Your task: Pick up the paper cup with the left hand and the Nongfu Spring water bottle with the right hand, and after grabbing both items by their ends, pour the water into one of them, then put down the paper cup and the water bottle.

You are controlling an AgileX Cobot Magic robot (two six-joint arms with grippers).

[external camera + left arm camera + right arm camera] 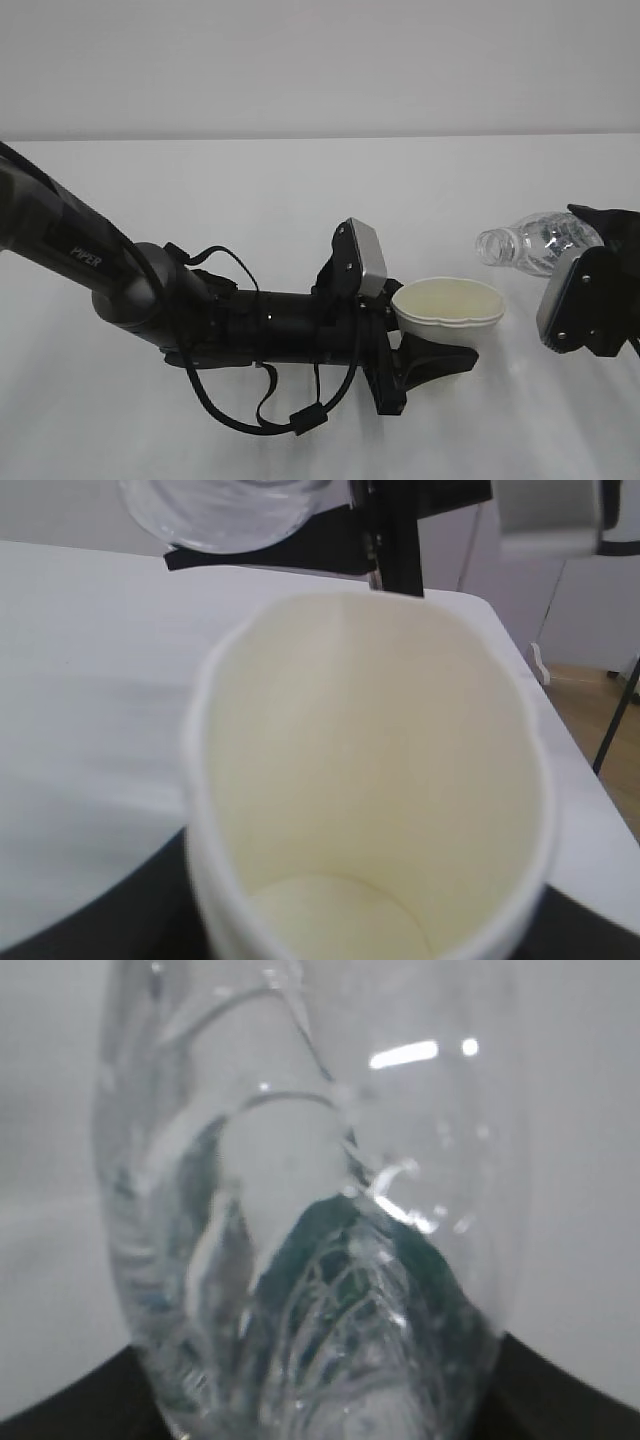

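My left gripper point(437, 345) is shut on the paper cup point(450, 308), which it holds by its lower end above the table, mouth up. In the left wrist view the paper cup point(370, 780) fills the frame and shows a bare cream bottom. My right gripper point(598, 252) is shut on the base end of the Nongfu Spring water bottle point(538, 241). The bottle lies nearly level, with its open mouth point(489, 245) pointing left, above and just right of the cup's rim. Up close, the ribbed clear bottle point(300, 1260) hides the fingers. I cannot make out the water.
The white table point(250, 190) runs back to a pale wall. In the left wrist view the table's right edge point(560, 740) drops to a floor with furniture legs. The left arm with its cables point(200, 320) lies low across the front left.
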